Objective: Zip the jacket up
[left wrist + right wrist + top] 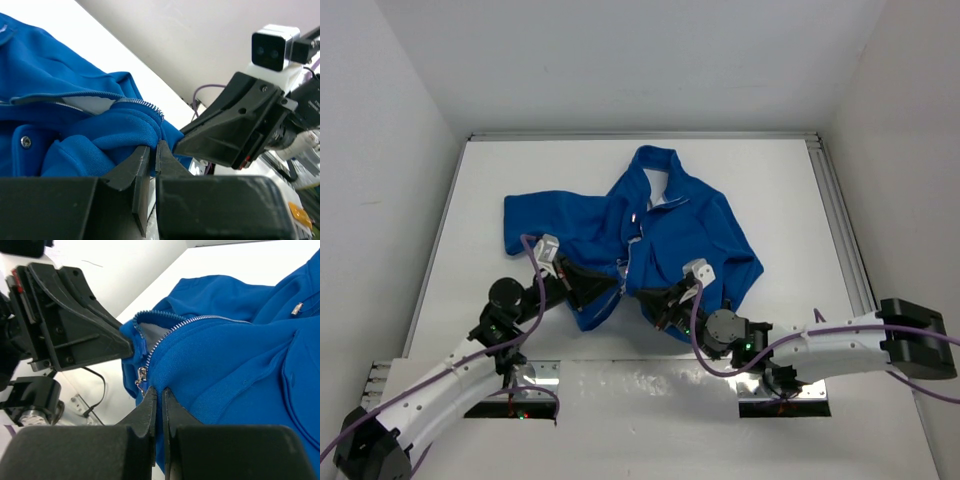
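The royal-blue jacket lies spread on the white table, collar at the far side, front open with the whitish lining showing. My left gripper is shut on the bottom hem of the left front edge; the left wrist view shows its jaws pinching blue fabric just under the silver zipper teeth. My right gripper is shut on the hem of the other front edge, right beside the zipper slider and pull. The two grippers face each other, a few centimetres apart.
An aluminium rail runs along the table's right side, and white walls close in the left, back and right. Metal mounting plates and purple cables sit near the arm bases. The jacket's left sleeve is bunched.
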Robot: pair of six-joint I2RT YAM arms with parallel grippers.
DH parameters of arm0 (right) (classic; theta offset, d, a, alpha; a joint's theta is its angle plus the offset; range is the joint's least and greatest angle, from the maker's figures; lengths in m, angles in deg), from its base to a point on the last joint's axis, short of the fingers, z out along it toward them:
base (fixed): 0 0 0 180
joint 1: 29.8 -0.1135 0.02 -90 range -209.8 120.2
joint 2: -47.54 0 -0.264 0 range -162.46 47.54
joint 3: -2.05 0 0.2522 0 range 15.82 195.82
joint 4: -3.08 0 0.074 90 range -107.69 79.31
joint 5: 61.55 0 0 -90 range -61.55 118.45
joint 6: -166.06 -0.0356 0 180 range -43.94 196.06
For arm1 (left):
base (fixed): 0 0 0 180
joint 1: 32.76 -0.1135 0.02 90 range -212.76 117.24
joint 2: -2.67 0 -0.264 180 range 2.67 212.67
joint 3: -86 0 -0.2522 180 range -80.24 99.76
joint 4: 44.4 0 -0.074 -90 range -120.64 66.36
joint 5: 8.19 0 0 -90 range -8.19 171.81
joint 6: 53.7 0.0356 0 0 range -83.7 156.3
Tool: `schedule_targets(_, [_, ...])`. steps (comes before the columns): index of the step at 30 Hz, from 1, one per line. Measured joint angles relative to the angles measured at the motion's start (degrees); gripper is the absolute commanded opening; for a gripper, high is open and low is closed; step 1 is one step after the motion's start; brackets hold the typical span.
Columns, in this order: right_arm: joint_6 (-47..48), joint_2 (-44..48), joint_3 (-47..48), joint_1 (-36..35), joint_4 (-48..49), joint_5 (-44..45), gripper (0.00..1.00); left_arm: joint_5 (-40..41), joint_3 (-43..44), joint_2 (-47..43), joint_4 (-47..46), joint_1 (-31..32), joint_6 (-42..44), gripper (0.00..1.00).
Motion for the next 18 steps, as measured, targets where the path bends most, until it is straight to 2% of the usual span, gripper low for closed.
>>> schedule_targets(18, [-0.1,3.9,-2.4,0.0,0.0,-1.0,0.00,-4.0,0.0,2.4,-2.3,0.0,0.0,0.00])
